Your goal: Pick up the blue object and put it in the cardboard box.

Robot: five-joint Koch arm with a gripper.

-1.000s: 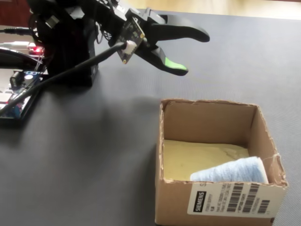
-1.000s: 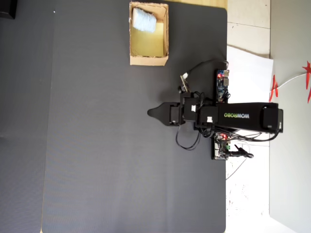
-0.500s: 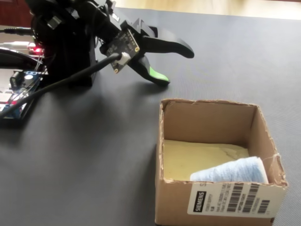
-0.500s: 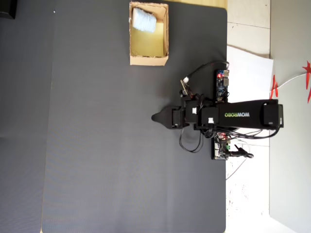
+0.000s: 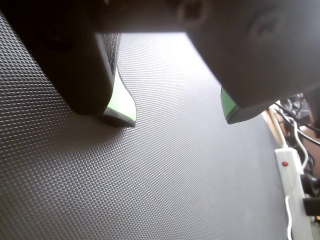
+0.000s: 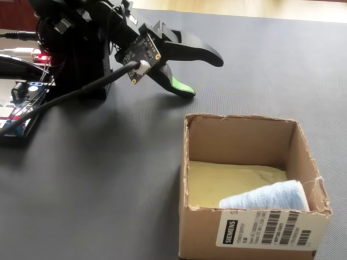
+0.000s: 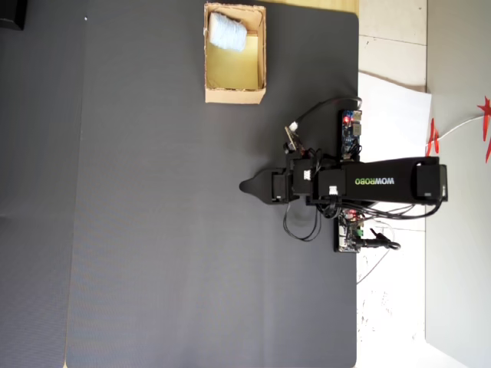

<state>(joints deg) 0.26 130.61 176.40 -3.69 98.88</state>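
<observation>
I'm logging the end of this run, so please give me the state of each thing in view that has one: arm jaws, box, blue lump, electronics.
Black gripper with green-padded jaws: open, empty, low over the mat, away from the box.
Small tan cardboard box: upright, open-topped, on the dark grey textured mat.
Pale blue ribbed cloth-like lump: lying inside the box, in a corner against its wall.
Circuit board by the arm's base: red light lit.

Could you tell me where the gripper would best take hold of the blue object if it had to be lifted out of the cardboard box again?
Probably from above, across the narrow width of the blue object. It lies low in a corner of the cardboard box, so the walls block any sideways approach.
</observation>
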